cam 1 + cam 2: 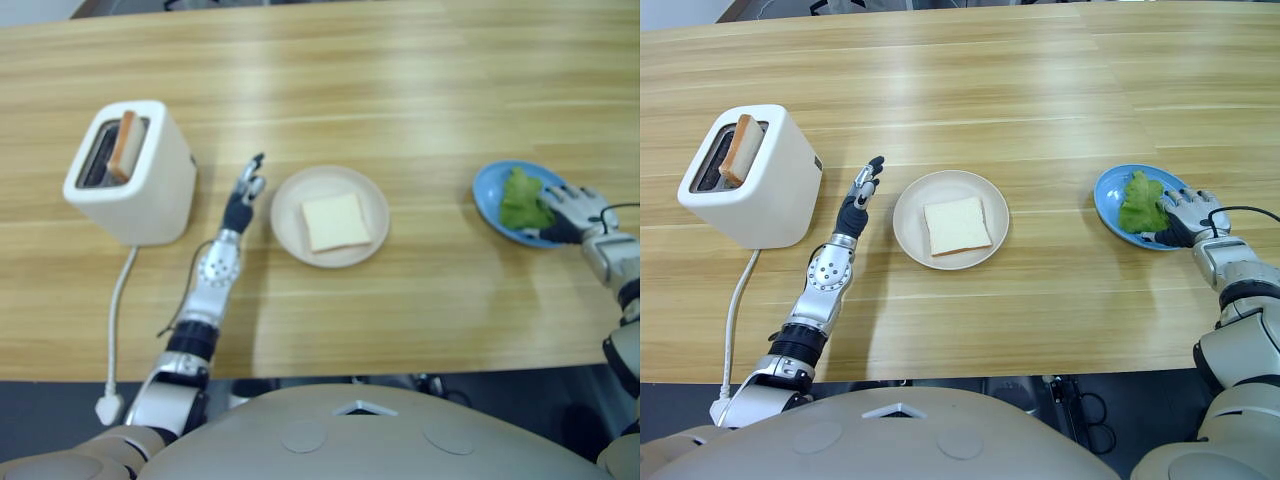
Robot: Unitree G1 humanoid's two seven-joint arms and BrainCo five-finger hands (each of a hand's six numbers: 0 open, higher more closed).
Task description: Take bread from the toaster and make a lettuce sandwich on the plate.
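Bread (957, 226): flat square slice on round beige plate (910, 215).

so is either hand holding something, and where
Left hand holds nothing, fingers straight. Right hand touches the lettuce at its right edge, on the blue plate; a grip cannot be told.

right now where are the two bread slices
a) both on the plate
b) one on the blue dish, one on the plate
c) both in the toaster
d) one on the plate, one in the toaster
d: one slice of bread lies flat on the beige plate, and a second slice stands in a slot of the toaster.
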